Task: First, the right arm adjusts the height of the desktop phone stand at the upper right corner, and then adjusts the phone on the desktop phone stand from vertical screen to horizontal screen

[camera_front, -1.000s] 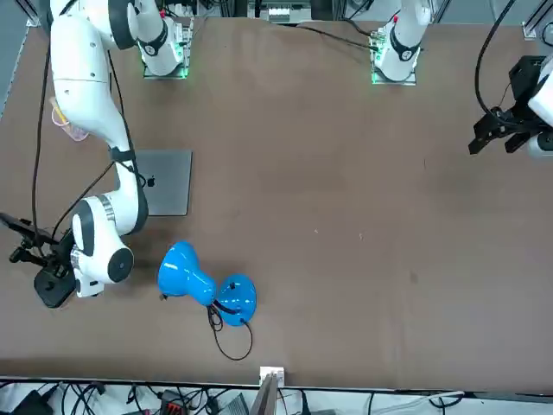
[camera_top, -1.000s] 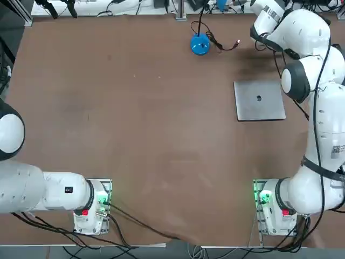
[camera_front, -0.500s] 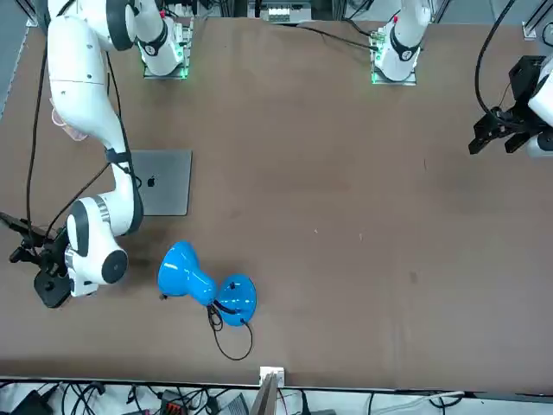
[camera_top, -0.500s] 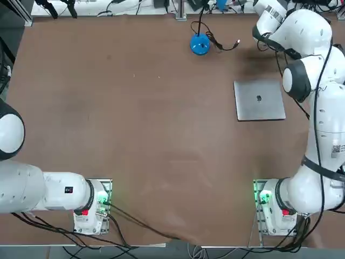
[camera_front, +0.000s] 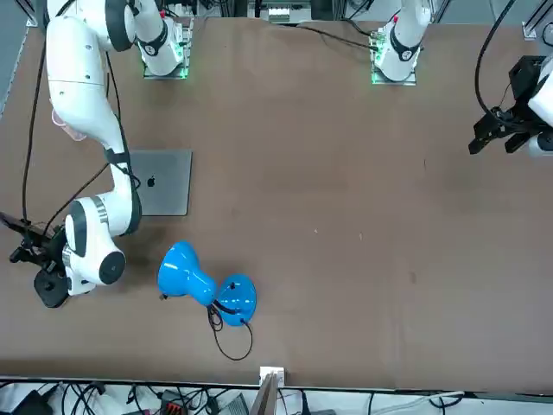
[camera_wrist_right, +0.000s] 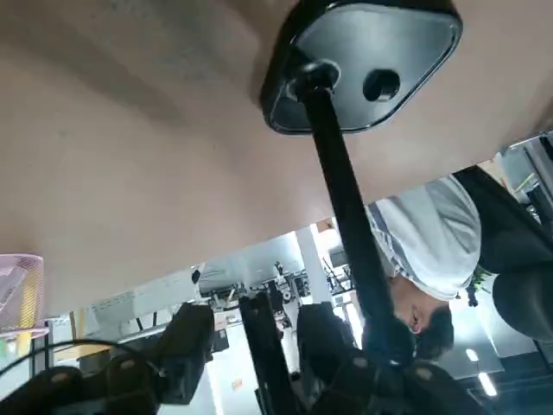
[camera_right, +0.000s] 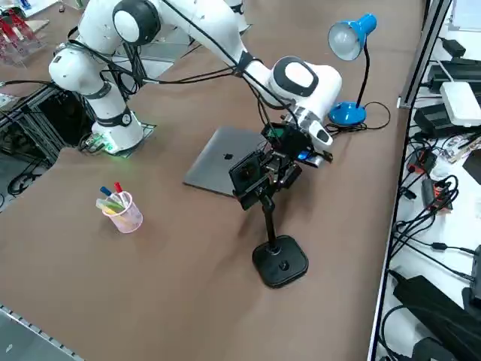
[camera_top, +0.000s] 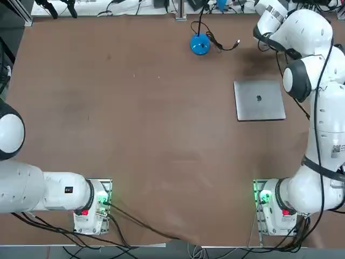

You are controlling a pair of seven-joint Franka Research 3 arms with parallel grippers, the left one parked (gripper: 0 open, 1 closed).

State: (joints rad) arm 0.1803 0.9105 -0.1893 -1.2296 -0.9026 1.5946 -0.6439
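My claw [camera_right: 274, 169] sits at the head of the phone stand [camera_right: 276, 239], at the far right corner of the table [camera_right: 180, 286], just past the closed laptop [camera_right: 222, 167]. Its fingers bracket the clamp at the top of the pole, part-way open, but I cannot tell from any view whether they already press on it or only flank it.

The phone [camera_right: 246, 174] is a thin black slab held in that clamp, facing away from the laptop's side. From the side view it looks taller than wide, though the tilt makes that hard to judge.

The stand strikes me as stiff and bottom-heavy: a thick rounded-square base [camera_wrist_right: 363, 65] with a slim rigid pole [camera_wrist_right: 346, 203] rising from it. I judge the base will stay put under a gentle pull, but the pole is a long lever, so a sideways shove at the top could tip the whole thing. The safest hold for the height change is the head or the pole just under it, pulling straight along the pole. The phone looks smooth and light; I would turn it by its edges.

My wrist view shows only the base and pole clearly. The clamp and my fingertips are a dark jumble there. From overhead my own arm [camera_top: 302, 54] covers the stand entirely.
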